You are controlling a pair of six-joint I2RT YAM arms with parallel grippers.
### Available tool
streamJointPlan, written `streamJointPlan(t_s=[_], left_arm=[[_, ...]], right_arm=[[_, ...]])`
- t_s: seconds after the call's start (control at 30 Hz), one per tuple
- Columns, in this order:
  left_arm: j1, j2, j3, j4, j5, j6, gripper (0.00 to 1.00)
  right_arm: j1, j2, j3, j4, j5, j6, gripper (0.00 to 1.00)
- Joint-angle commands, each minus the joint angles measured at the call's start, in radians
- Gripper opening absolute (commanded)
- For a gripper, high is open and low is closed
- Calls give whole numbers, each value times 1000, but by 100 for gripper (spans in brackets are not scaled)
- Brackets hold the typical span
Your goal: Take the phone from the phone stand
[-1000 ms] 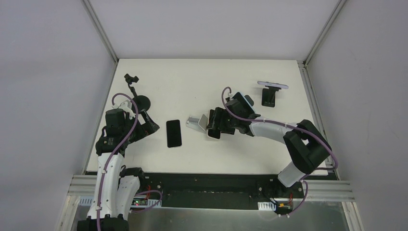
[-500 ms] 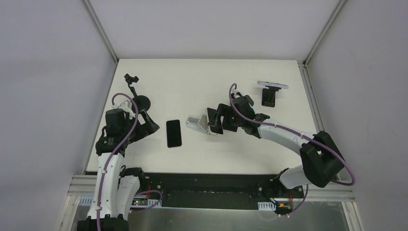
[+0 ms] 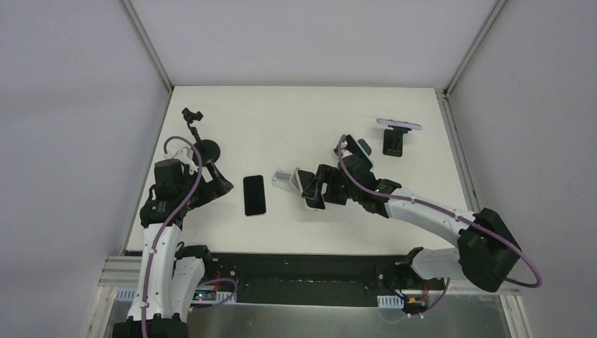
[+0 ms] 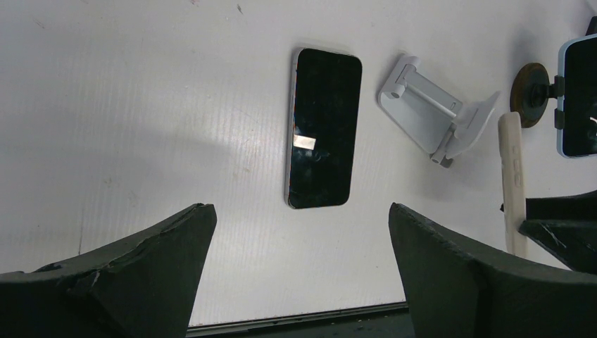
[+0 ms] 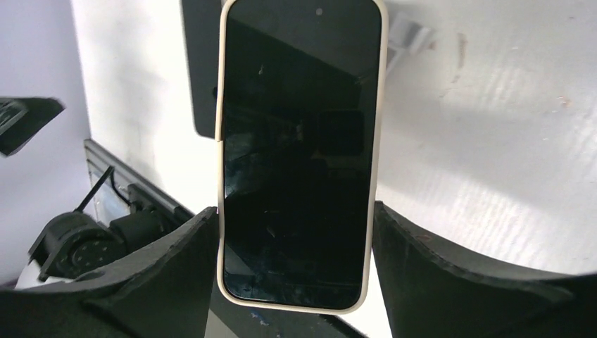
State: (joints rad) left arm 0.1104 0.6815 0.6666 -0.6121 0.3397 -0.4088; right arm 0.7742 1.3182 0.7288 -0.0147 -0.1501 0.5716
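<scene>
A phone [image 5: 299,155] in a cream case with a dark screen sits between the fingers of my right gripper [image 5: 294,211], which is shut on its long edges. From above, this phone [image 3: 310,190] hangs just right of the white folding phone stand [image 3: 284,179], which is empty. In the left wrist view the held phone [image 4: 514,183] shows edge-on, a small gap from the stand [image 4: 436,116]. My left gripper [image 4: 303,282] stands open over bare table at the left, holding nothing.
A second dark phone [image 3: 254,195] lies flat between the two grippers. At the far right a phone [image 3: 399,124] rests on a black stand [image 3: 393,143]. A black gooseneck holder [image 3: 198,135] stands at the back left.
The right arm's elbow has swung out to the right and its wrist has turned, the phone staying in its grip by the stand. The left arm has not moved.
</scene>
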Motion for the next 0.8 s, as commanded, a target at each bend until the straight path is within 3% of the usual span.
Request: streamJointPlan(t_s=[0.0, 0.33, 0.77], left_arm=[[-6, -6, 21, -2, 15, -10, 99], [-6, -8, 21, -2, 15, -12, 99], [-6, -9, 21, -2, 12, -11, 99]], right_arm=[[65, -106, 9, 21, 59, 33, 52], [220, -164, -36, -25, 169, 157, 51], [340, 11, 90, -143, 266, 266, 51]])
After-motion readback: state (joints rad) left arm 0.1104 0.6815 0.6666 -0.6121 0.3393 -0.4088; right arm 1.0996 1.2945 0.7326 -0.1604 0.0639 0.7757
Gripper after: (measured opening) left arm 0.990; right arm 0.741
